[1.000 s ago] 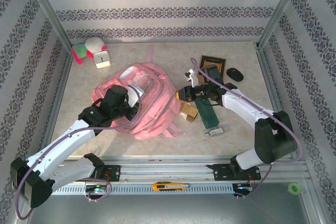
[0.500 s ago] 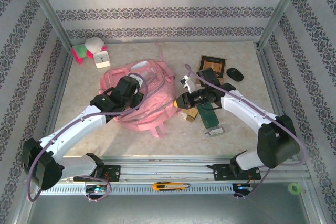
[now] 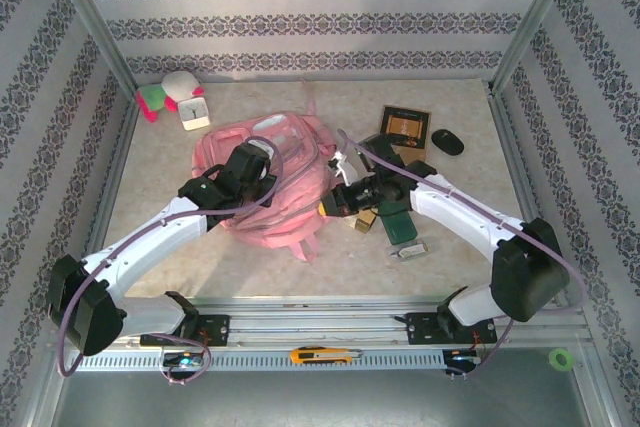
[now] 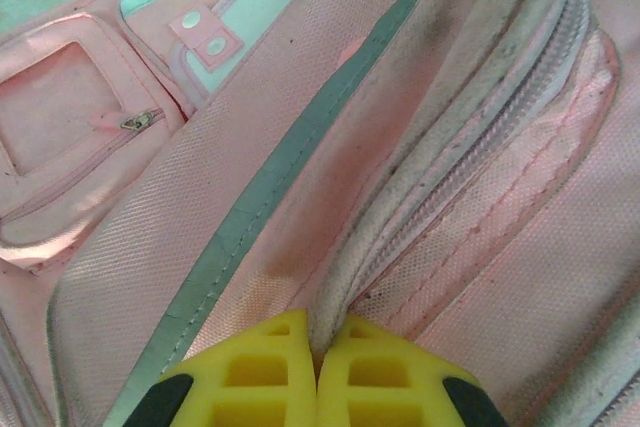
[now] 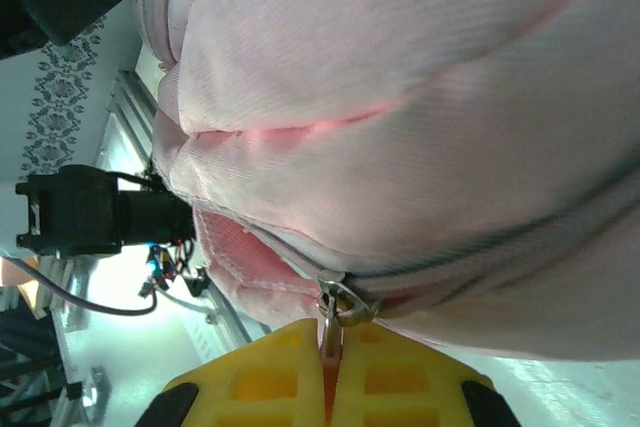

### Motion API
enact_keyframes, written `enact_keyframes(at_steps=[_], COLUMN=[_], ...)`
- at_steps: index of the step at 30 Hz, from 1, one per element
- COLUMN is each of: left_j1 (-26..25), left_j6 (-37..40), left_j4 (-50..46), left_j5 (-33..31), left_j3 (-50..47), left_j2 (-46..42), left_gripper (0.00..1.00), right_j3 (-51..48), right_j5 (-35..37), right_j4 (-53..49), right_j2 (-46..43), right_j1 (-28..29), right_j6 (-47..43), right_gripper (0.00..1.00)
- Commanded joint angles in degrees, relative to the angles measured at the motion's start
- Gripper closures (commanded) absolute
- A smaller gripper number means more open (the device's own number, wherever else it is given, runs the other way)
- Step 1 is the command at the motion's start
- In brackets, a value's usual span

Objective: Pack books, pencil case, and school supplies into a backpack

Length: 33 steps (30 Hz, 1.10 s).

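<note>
The pink backpack [image 3: 290,162] lies mid-table. My left gripper [image 3: 268,185] is shut on a white-trimmed zip seam [image 4: 400,217] of the backpack [image 4: 180,237], which it pinches between the yellow fingertips [image 4: 270,367]. My right gripper [image 3: 328,208] is at the bag's right side, shut on a metal zipper pull [image 5: 338,305] of the backpack [image 5: 400,77]. The brown book [image 3: 405,125] lies at the far right. The dark green pencil case [image 3: 400,222] lies partly under my right arm. A gold-tan box [image 3: 365,219] and a small silver gadget [image 3: 410,250] lie beside it.
A black oval object [image 3: 447,141] sits right of the book. A white clock [image 3: 193,110] and a plush toy [image 3: 163,92] are in the far left corner. A yellow utility knife [image 3: 320,355] rests on the front rail.
The backpack has been dragged away from the front edge and bunched up. My left gripper moved farther out with it. My right gripper moved left and nearer along the bag's side.
</note>
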Motion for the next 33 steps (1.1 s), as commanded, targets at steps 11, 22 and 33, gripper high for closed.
enact_keyframes(at_steps=[11, 22, 33], left_j1=[-2.8, -4.3, -2.1], left_j6=[-8.9, -10.4, -16.3], left_j4=[10.5, 5.7, 6.7], left_j5=[0.0, 2.1, -13.1], left_j3=[1.1, -3.1, 7.3], left_j2=[-0.6, -10.4, 1.0], left_gripper=[1.0, 1.0, 1.0], right_j3=[-3.7, 3.4, 5.6], right_j5=[2.5, -2.0, 1.4], right_j4=[14.4, 9.6, 7.8], right_j2=[-2.2, 4.5, 3.3], right_j1=[2.9, -7.2, 2.2], right_j6=[15.4, 4.5, 3.3], right_gripper=[1.0, 1.0, 1.0])
